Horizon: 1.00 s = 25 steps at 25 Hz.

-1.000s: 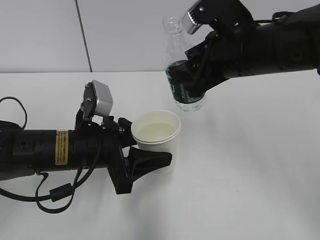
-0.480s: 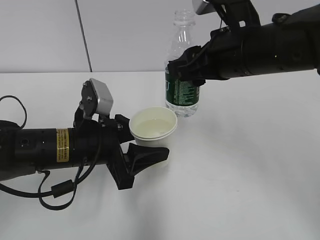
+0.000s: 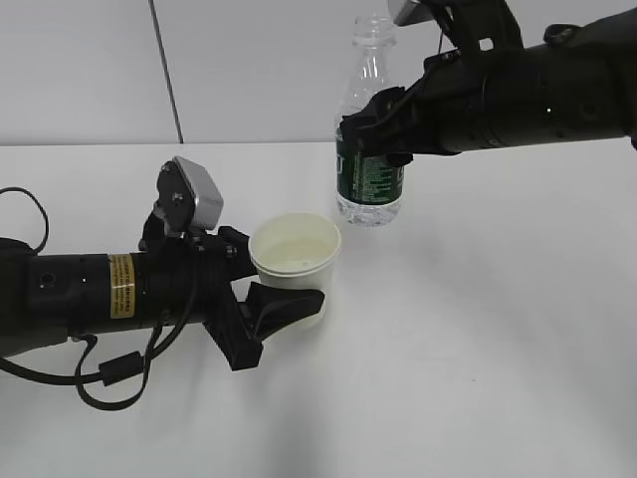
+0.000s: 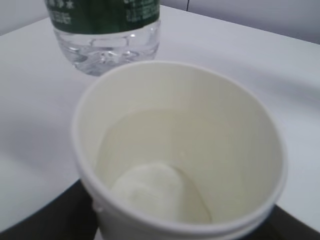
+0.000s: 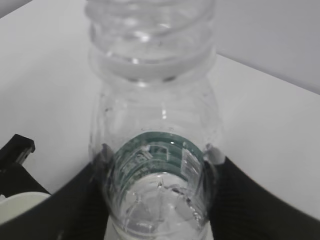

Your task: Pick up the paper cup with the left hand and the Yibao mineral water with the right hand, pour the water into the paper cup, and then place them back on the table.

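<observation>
Left of centre in the exterior view, the left gripper (image 3: pixel 289 304) pinches the paper cup (image 3: pixel 292 261) around its lower wall; the cup stands upright with water inside. In the upper middle of the frame, the right gripper (image 3: pixel 383 124) clasps the bottle (image 3: pixel 368 169) around its green label, upright, its base above the white table (image 3: pixel 498 329). The bottle is held just behind the cup.
</observation>
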Motion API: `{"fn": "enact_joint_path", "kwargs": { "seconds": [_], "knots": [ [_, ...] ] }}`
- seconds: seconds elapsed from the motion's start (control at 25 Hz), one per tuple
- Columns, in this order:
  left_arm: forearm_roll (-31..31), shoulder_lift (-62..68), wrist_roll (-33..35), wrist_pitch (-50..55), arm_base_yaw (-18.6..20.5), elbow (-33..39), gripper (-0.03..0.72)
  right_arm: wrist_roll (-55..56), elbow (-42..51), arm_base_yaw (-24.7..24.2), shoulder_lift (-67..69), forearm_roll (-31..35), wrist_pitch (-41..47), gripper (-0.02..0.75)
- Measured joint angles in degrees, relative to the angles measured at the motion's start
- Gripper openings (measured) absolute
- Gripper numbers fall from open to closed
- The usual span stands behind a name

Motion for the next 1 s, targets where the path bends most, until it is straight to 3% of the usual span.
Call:
{"fn": "enact_joint_path", "kwargs": {
  "seconds": [0.52,0.76,1.0],
  "knots": [
    [-1.5,0.0,2.0,-0.3,12.3,0.0,0.435,0.2,0.0,0.0,0.0,0.1,6.0,0.426],
    [-1.9,0.0,4.0,-0.3,15.8,0.0,0.435,0.2,0.0,0.0,0.0,0.1,6.9,0.426],
    [-5.0,1.1,6.1,-0.3,16.8,0.0,0.435,0.2,0.0,0.0,0.0,0.1,7.1,0.426]
  ]
}}
